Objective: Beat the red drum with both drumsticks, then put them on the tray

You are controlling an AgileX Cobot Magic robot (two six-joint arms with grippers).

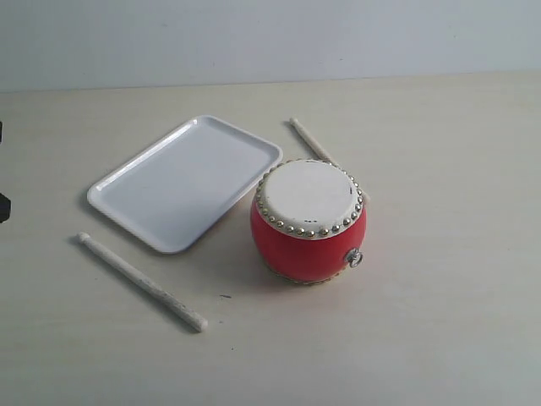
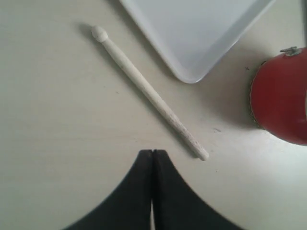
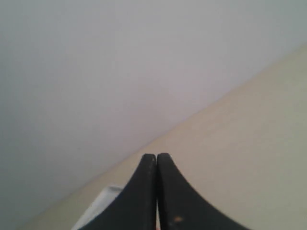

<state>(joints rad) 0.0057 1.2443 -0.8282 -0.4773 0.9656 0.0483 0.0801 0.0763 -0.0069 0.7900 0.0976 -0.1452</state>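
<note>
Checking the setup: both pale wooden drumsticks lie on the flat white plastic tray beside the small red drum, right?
No. The exterior view shows both pale wooden drumsticks on the beige table, not on the flat white tray beside the red drum.

The exterior view looks down at a slant over the table [image 1: 439,338], wall [image 1: 270,34] behind. The left wrist view faces nearly straight down from close above (sharing the near stick [image 2: 148,91], a tray [image 2: 192,28] corner and one side of the drum [image 2: 283,100] with the exterior). The right wrist view looks low across the table toward the wall.
</note>
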